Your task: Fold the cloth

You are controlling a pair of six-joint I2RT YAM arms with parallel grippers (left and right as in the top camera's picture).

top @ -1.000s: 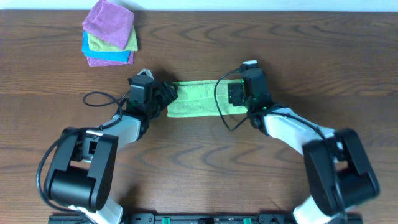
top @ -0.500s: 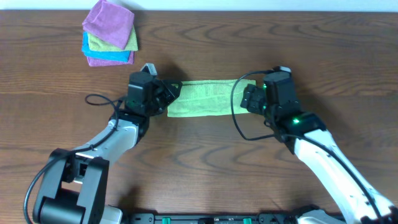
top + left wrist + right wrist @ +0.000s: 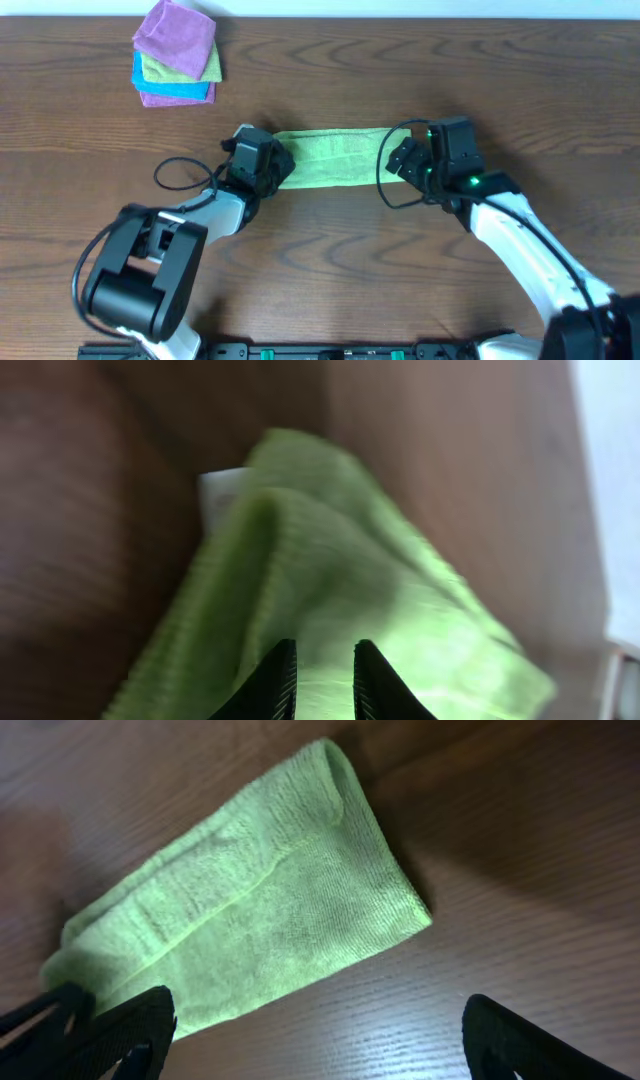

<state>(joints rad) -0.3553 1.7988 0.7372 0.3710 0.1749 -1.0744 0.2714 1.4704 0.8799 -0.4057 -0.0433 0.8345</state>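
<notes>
The green cloth (image 3: 335,157) lies folded into a long narrow strip across the middle of the table. My left gripper (image 3: 281,166) is at its left end. In the left wrist view the two black fingers (image 3: 278,678) stand close together, and the left gripper (image 3: 325,665) is still part open at a bunched fold of the cloth (image 3: 350,570). My right gripper (image 3: 396,160) sits just off the strip's right end. Its jaws are wide open over bare wood. The right wrist view shows the right gripper (image 3: 315,1020) below the cloth (image 3: 270,910) and holding nothing.
A stack of folded cloths (image 3: 177,52), purple, green and blue, sits at the back left corner. A black cable (image 3: 178,172) loops from the left arm. The table is dark brown wood (image 3: 330,260).
The left gripper has narrowed at the cloth's left end and shifted right. The right gripper has opened wider and drawn back off the right end.
</notes>
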